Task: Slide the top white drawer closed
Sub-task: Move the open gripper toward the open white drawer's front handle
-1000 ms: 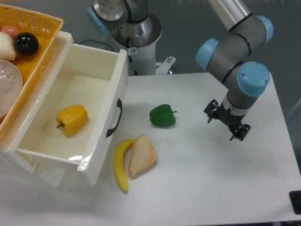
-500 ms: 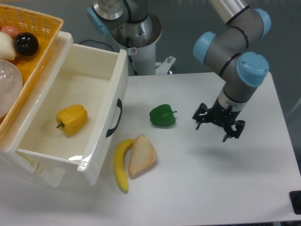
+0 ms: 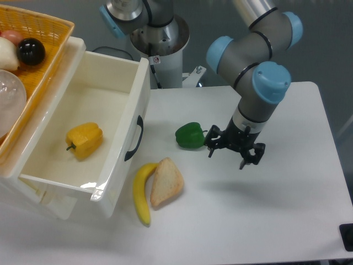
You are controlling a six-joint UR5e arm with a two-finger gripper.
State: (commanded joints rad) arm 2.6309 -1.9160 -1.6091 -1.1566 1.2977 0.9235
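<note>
Leftward since a second ago, the gripper (image 3: pixel 233 150) now hovers beside the glossy green pepper (image 3: pixel 190 136), black fingers spread wide, empty. At left, the top white drawer (image 3: pixel 94 128) stands pulled out, smooth plastic, curved black handle (image 3: pixel 134 138), holding a yellow pepper (image 3: pixel 84 139).

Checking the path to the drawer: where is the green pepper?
The green pepper lies on the table, between the drawer's black handle and the gripper.

A single fixed camera looks steeply down from the near side, framing table (image 3: pixel 265 221), cabinet at left.
</note>
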